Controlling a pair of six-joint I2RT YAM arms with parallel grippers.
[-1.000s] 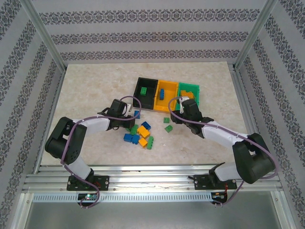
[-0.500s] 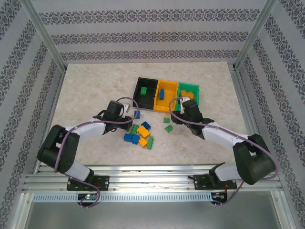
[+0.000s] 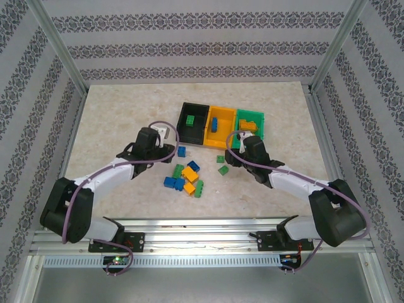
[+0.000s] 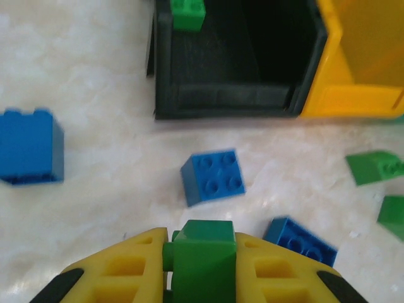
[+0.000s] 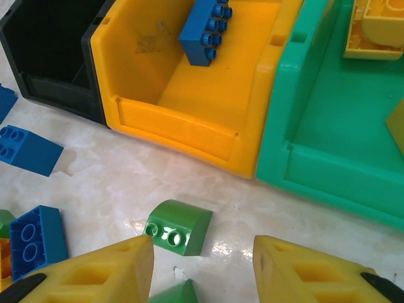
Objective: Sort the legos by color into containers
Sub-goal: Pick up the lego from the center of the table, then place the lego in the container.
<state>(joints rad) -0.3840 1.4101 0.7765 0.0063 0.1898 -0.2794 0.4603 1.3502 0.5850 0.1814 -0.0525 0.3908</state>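
Black, orange-yellow and green containers are joined in a row near the middle of the pale marbled table. Loose legos in blue, green and orange are scattered just in front of them, between the two arms. A green brick is seen in the black bin, a long blue brick in the orange-yellow bin, and yellow pieces in the green bin. The left gripper is clamped on a green lego short of the black bin, and a square blue brick lies between them. The right gripper is held with its fingers apart and nothing gripped, just short of a curved green brick near the orange-yellow bin's front wall. A further green piece is cut off at the bottom edge of the right wrist view, so its shape cannot be made out.
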